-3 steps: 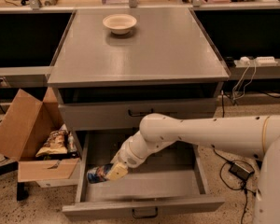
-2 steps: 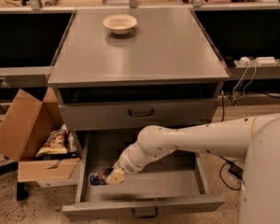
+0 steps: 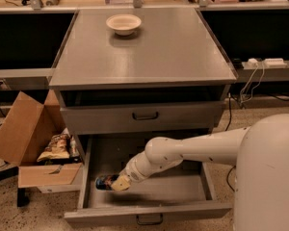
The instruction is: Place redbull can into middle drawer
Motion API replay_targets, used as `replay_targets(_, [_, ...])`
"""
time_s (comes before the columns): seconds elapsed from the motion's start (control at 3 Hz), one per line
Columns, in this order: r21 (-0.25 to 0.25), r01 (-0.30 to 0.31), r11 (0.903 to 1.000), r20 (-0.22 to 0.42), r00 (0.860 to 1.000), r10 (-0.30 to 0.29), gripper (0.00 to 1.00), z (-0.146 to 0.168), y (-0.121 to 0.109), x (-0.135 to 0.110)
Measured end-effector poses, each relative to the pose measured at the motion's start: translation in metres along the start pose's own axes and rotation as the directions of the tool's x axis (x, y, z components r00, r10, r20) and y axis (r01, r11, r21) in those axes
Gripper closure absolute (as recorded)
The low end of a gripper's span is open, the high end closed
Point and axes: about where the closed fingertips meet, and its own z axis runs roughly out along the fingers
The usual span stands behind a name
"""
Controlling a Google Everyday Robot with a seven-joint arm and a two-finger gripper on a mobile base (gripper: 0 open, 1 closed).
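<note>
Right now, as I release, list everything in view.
cabinet: one, grey, centre
middle drawer: one, grey, pulled open
redbull can: one, blue and silver, being let go in the drawer's left side
upper drawer: one, grey, shut, black handle
bowl: one, beige, rear of cabinet top
cardboard box: one, brown, on floor left of cabinet
snack bags: a few, inside box
power strip: one, white, far right
arm: one, white, reaching in from right
gripper: one, beige, in middle drawer, jaws opening around can
</note>
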Motion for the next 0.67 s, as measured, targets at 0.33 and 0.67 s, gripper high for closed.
replay_targets(0.33, [-0.028, -0.042, 0.9987, 0.011, 0.999, 0.042, 0.59, 0.015, -0.012, 0.009])
replay_targets(0.67, [-0.055, -0.077, 0.9955, 0.004, 0.997, 0.078, 0.37, 0.028, -0.019, 0.022])
